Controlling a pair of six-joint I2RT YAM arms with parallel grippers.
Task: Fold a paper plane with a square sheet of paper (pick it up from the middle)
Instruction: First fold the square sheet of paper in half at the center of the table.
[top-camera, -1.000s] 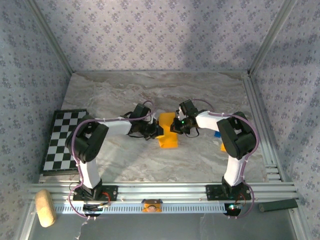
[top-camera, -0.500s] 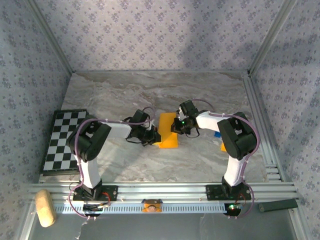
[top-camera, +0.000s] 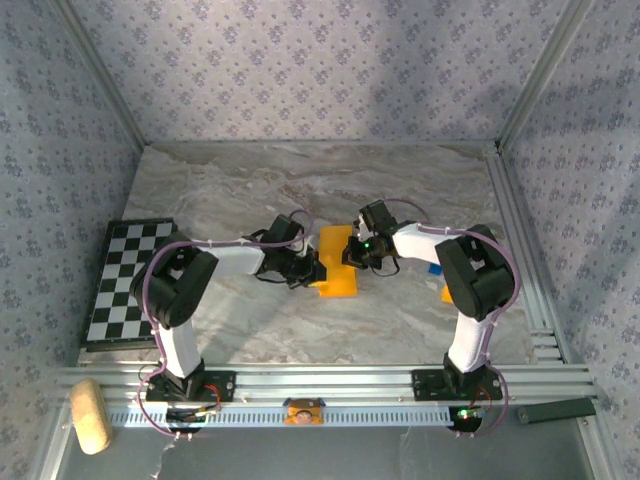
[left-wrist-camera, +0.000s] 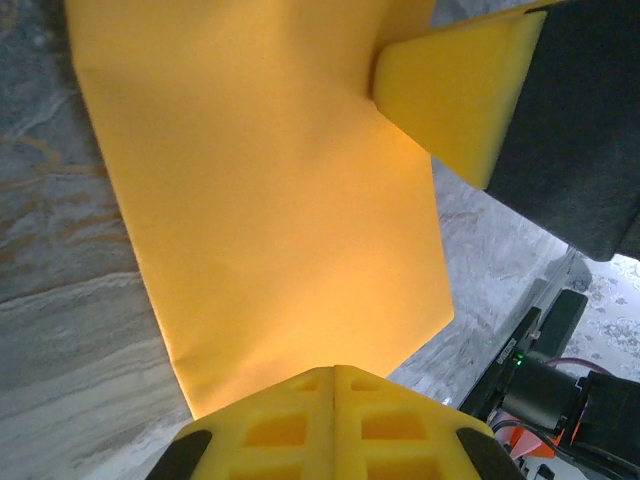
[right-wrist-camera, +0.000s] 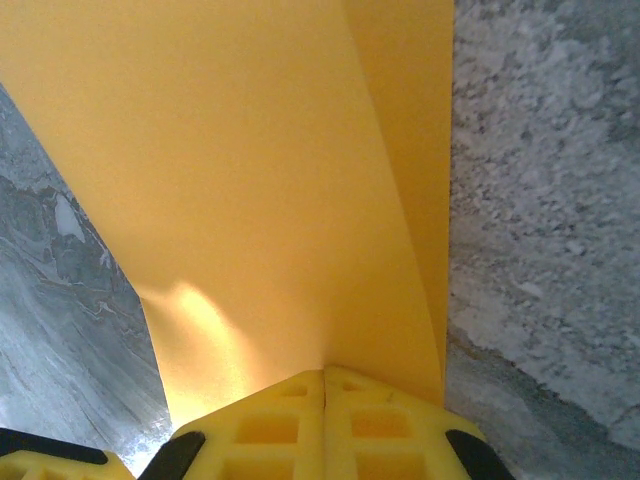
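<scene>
Orange-yellow paper (top-camera: 338, 280), partly folded, sits at the centre of the tabletop (top-camera: 420, 190). The left gripper is at its lower left edge and its upper right edge is pinched in the right gripper (top-camera: 352, 255), both shut tight.

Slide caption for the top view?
Mid-table, left claw presses on the orange paper and right claw holds it; chequered board at left.

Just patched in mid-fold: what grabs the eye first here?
The orange-yellow paper stands out brightly at the middle of the table. The left gripper and right gripper meet over it from either side, both shut. The chequered board lies at the left edge.
</scene>
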